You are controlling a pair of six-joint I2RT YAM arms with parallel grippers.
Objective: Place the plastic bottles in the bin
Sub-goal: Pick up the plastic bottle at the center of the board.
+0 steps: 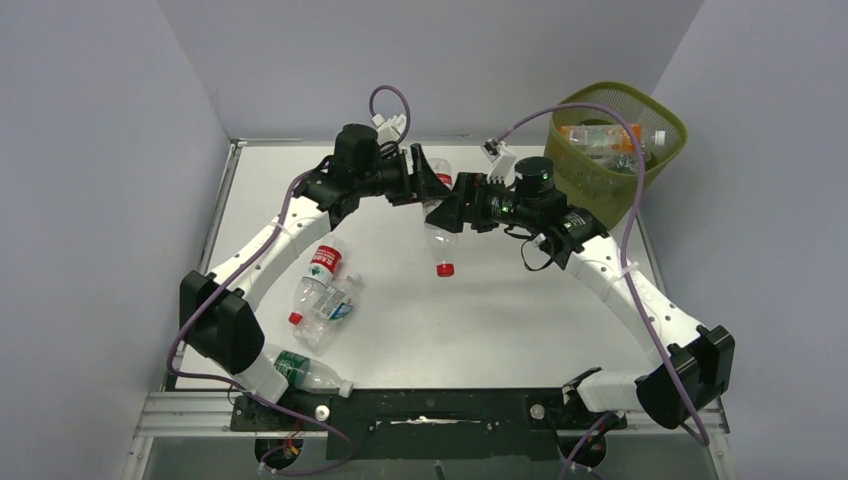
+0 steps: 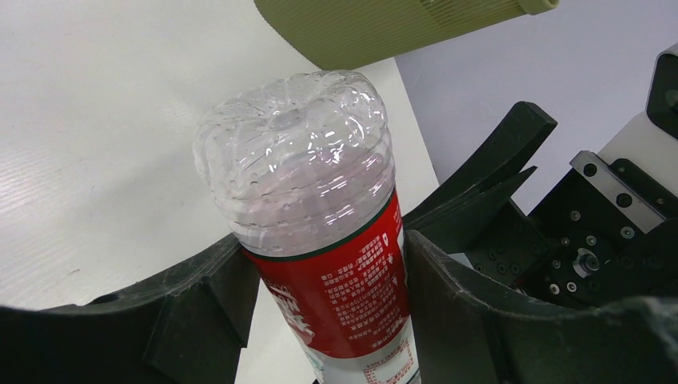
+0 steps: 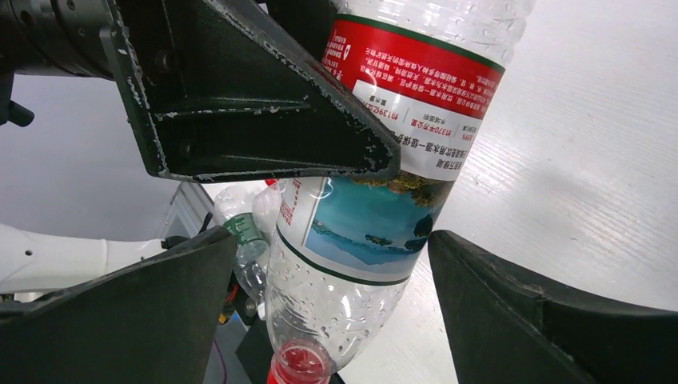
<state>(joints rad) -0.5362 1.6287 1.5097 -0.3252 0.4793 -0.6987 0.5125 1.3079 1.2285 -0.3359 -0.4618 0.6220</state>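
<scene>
A clear plastic bottle (image 1: 440, 238) with a red label hangs cap down over the middle of the table. My left gripper (image 1: 425, 180) is shut on it, and its jaws press both sides of the label (image 2: 336, 296), base end up (image 2: 296, 160). My right gripper (image 1: 452, 215) stands open around the same bottle (image 3: 376, 232) lower down, near the shoulder, with its fingers (image 3: 544, 312) either side and a small gap showing. The red cap (image 3: 300, 364) points down. The olive-green mesh bin (image 1: 668, 130) stands at the far right with bottles inside.
Three more bottles lie at the near left: a red-labelled one (image 1: 318, 272), a crumpled clear one (image 1: 336, 312) and a green-labelled one (image 1: 305, 370) by the left arm's base. Grey walls enclose the table. The bin's wall (image 2: 400, 24) shows above the held bottle.
</scene>
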